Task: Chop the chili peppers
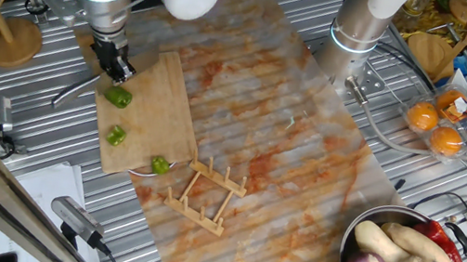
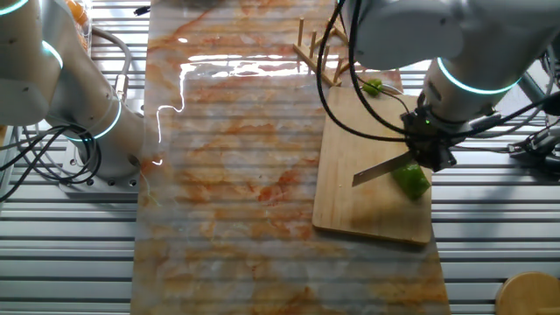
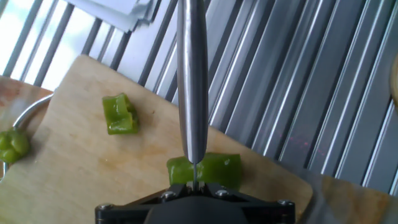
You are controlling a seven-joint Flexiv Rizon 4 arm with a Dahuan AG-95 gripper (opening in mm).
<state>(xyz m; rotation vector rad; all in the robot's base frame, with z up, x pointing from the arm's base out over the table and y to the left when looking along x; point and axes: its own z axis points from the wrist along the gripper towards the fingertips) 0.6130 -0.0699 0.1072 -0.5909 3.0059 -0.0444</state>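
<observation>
We hold the knife [image 3: 191, 81] clamped in the end effector [image 1: 116, 65], blade held above the nearest chili pepper chunk [image 3: 206, 169] near the corner of the cutting board [image 1: 161, 110]. Two further chunks [image 1: 116, 136] lie along the board, apart from each other. Risks, as we judge them: the glossy chunk rolls or squirts sideways under the blade and drops off the board onto the table [image 1: 322, 164]; an off-centre press yields an incomplete cut.

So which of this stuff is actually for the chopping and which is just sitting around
For the job: green chili pieces, knife, cutting board, gripper.
Just lying about: wooden rack, bowl of vegetables, oranges, wooden stand.
</observation>
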